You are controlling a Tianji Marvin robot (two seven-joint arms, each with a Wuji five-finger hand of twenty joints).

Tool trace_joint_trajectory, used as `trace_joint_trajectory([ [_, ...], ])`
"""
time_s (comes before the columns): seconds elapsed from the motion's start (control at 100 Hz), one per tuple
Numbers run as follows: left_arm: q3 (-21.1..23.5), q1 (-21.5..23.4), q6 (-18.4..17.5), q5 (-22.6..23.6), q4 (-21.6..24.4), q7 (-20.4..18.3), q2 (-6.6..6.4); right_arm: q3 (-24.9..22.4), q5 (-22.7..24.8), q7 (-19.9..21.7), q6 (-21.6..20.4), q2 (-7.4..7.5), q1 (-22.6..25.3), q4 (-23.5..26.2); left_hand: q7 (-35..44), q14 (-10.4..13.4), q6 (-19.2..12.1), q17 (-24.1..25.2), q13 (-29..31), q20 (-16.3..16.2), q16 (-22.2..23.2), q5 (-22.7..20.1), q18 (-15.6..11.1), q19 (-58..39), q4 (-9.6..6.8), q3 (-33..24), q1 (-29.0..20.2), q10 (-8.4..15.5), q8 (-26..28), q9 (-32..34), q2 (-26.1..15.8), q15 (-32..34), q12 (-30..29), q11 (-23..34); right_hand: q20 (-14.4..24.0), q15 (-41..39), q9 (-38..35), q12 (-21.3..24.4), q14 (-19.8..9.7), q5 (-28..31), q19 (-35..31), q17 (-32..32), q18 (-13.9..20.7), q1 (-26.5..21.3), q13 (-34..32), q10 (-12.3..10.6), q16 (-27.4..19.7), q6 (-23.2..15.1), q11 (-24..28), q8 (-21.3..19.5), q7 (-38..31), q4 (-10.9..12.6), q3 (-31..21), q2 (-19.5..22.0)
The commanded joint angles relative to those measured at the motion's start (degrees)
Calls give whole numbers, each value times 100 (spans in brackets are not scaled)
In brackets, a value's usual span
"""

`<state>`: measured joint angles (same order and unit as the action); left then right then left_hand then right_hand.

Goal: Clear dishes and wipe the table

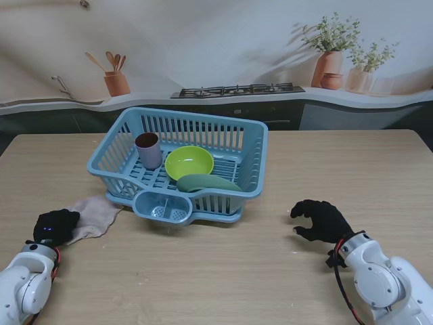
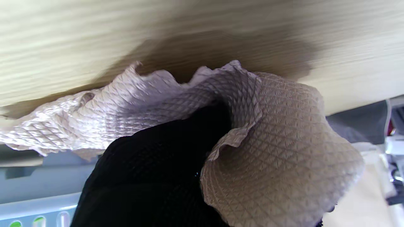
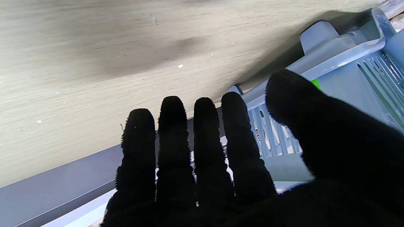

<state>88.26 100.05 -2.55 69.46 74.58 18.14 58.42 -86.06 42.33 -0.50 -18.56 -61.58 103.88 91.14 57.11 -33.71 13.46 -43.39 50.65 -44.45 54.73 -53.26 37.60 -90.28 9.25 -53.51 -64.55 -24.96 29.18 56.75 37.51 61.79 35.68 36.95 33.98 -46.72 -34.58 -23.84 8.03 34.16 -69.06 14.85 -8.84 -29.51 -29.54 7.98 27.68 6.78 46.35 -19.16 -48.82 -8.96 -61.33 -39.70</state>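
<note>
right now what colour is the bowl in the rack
Lime green round bowl in the pale blue plastic rack, clearest from the stand view.

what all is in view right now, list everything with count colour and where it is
dish rack: 1, light blue, middle of the table, farther from me than both hands
cup: 1, mauve with a brown inside, upright in the rack's left part
bowl: 1, lime green, inside the rack, right of the cup
plate: 1, sage green, inside the rack, nearer to me than the bowl
cloth: 1, pale pink, on the table left of the rack, under the left hand
table: 1, light wood
left hand: 1, black glove, closed on the cloth's near end
right hand: 1, black glove, open, right of the rack, holding nothing
</note>
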Motion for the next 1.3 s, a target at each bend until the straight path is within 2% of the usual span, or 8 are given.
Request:
trace_joint_trajectory([
  [0.0,54,381,113,-26,137,-181,77,1,14,79,-10,-1,30,10,-330,-264,-144,29,92,-47,-60,-264,21,1,-50,6,-26,4,-258,191,68,8,-48,5,-38,57,-60,77,49,39,-27,-70,-52,-33,-20,24,-25,-1,-17,32,33,132,-125,49],
  [0.12,249,873,331,-7,506,-254,127,-12,5,75,-29,-2,43,15,-351,-295,-117,28,79,-35,-50,-265,80,41,-40,4,-40,-27,-245,187,65,-1,-41,-18,-37,57,-67,76,45,39,-26,-73,-59,-38,-19,18,-25,2,-13,30,30,133,-129,49],
  [0.32,565,1578,510,86,909,-24,202,-21,-19,95,-64,0,53,16,-394,-336,-68,68,31,-51,-17,-242,115,46,-26,8,-64,-52,-218,162,61,-4,-23,-43,-35,57,-63,76,53,35,-28,-72,-61,-34,-15,22,-25,3,-13,31,32,132,-129,52],
  [0.44,697,1804,556,159,1016,78,221,-22,-21,107,-73,2,60,20,-410,-319,-65,62,33,-58,-5,-238,101,44,-26,10,-64,-59,-196,161,55,-6,-14,-48,-34,53,-70,76,48,40,-27,-72,-61,-33,-24,25,-24,6,-11,31,30,132,-127,48],
  [0.56,728,1826,520,141,1007,142,228,-14,-20,113,-62,3,61,23,-420,-328,-70,73,32,-69,4,-240,112,42,-24,12,-66,-59,-185,163,59,-6,-7,-48,-34,57,-67,76,48,41,-27,-68,-47,-35,-19,21,-26,5,-13,32,32,132,-129,47],
  [0.8,505,1325,411,108,667,161,178,-5,-8,118,-39,4,58,31,-451,-332,-45,46,28,-89,28,-212,94,15,-24,16,-61,-82,-177,130,20,18,20,-39,-32,57,-73,77,46,46,-28,-71,-63,-33,-23,24,-26,8,-13,32,31,133,-130,54],
  [1.11,136,219,-11,161,-9,125,43,13,40,74,5,1,41,12,-404,-316,-29,3,45,-110,56,-151,58,-40,-31,31,-54,-98,-157,99,-9,73,49,17,-31,56,-72,76,53,45,-28,-66,-63,-35,-22,21,-25,1,-15,31,31,133,-132,50],
  [1.29,-219,-387,-48,33,-384,-85,-3,15,73,54,54,0,36,0,-386,-316,-15,-5,39,-105,53,-131,60,-40,-33,33,-52,-107,-186,81,-26,73,43,30,-30,55,-74,75,56,48,-28,-73,-60,-39,-19,27,-25,8,-12,31,31,134,-135,55],
])
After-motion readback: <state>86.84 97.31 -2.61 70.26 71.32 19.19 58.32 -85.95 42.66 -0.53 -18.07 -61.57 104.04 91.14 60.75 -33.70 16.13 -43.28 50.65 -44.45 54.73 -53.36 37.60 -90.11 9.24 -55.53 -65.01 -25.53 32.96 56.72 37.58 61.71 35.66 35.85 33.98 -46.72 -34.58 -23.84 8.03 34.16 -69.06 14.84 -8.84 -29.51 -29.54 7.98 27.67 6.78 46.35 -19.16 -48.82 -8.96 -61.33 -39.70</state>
